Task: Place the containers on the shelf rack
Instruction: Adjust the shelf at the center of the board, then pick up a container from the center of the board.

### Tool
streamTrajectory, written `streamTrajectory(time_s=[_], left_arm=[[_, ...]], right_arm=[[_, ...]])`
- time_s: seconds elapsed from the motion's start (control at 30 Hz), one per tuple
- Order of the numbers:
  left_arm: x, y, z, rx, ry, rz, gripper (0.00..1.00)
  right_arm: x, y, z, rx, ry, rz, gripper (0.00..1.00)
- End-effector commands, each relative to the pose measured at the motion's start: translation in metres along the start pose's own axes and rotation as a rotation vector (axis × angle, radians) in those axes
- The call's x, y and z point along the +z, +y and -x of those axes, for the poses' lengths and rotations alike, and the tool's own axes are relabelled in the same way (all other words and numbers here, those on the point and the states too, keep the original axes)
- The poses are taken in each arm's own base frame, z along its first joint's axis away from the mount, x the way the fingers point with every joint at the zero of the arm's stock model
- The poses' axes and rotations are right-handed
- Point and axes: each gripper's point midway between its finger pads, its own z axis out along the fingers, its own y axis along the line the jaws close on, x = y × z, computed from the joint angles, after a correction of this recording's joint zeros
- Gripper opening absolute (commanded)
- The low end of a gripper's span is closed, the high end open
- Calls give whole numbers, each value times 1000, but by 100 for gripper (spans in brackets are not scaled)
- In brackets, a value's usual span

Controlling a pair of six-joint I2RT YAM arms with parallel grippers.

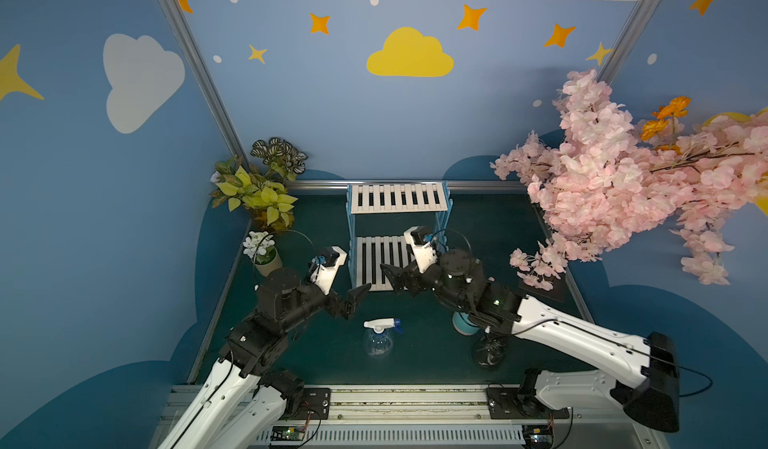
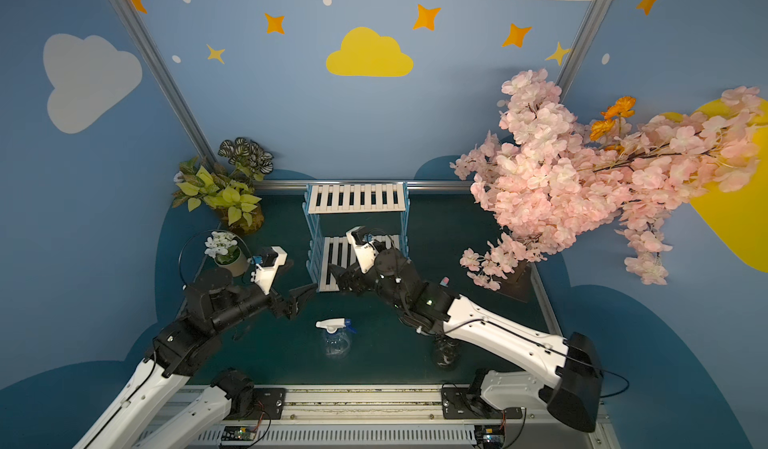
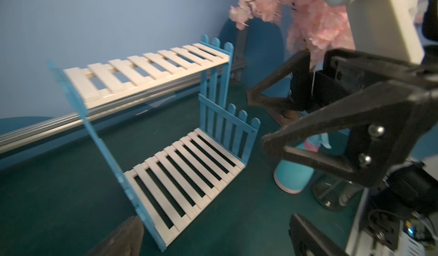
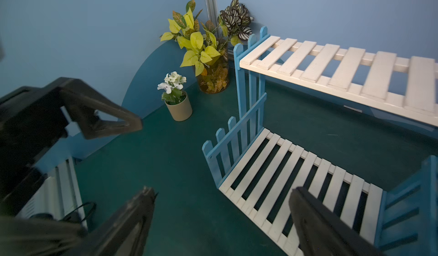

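Worktop [image 1: 316,355] is carrying clear bottle [image 1: 378,341], teal bottle [image 3: 292,176], dark bottle [image 1: 490,353] before bare shelf rack [image 1: 399,198]; I'm hovering left end effector [image 1: 355,301], right end effector [image 1: 390,277] wide open, empty, planning on gripping one neck squarely.

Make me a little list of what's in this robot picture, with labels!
Shelf rack: both shelves bare
Clear bottle: upright on the table, in front of the rack
Teal bottle: on the table, partly hidden
Dark bottle: on the table beside it
Left tool: open, empty
Right tool: open, empty
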Motion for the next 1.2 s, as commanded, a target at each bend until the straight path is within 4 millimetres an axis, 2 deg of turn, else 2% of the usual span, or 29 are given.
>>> streamTrajectory(time_s=[0.0, 0.1, 0.2, 0.3, 0.37, 0.57, 0.73, 0.93, 1.17], left_arm=[[-6, -49, -8, 143, 46, -295, 100], [-10, -67, -17, 208, 54, -412, 100], [-14, -81, -24, 224, 67, -515, 100], [-12, -91, -35, 223, 120, -582, 100], [-7, -92, -45, 244, 180, -593, 100], [13, -101, -84, 353, 374, -620, 99], [26, -93, -99, 406, 427, -581, 95], [35, -90, -108, 405, 460, -585, 74], [38, -89, -114, 380, 489, -593, 60]], right_arm=[[-38, 7, -25, -103, 87, 117, 95], [-75, 16, -41, -159, 121, 218, 95], [-105, 23, -65, -217, 172, 298, 96], [-125, 33, -88, -231, 210, 391, 96], [-132, 40, -102, -220, 225, 448, 96], [-123, 55, -130, -219, 254, 534, 96], [-109, 66, -141, -223, 278, 571, 96], [-101, 76, -150, -243, 263, 607, 96], [-102, 78, -153, -259, 270, 621, 96]])
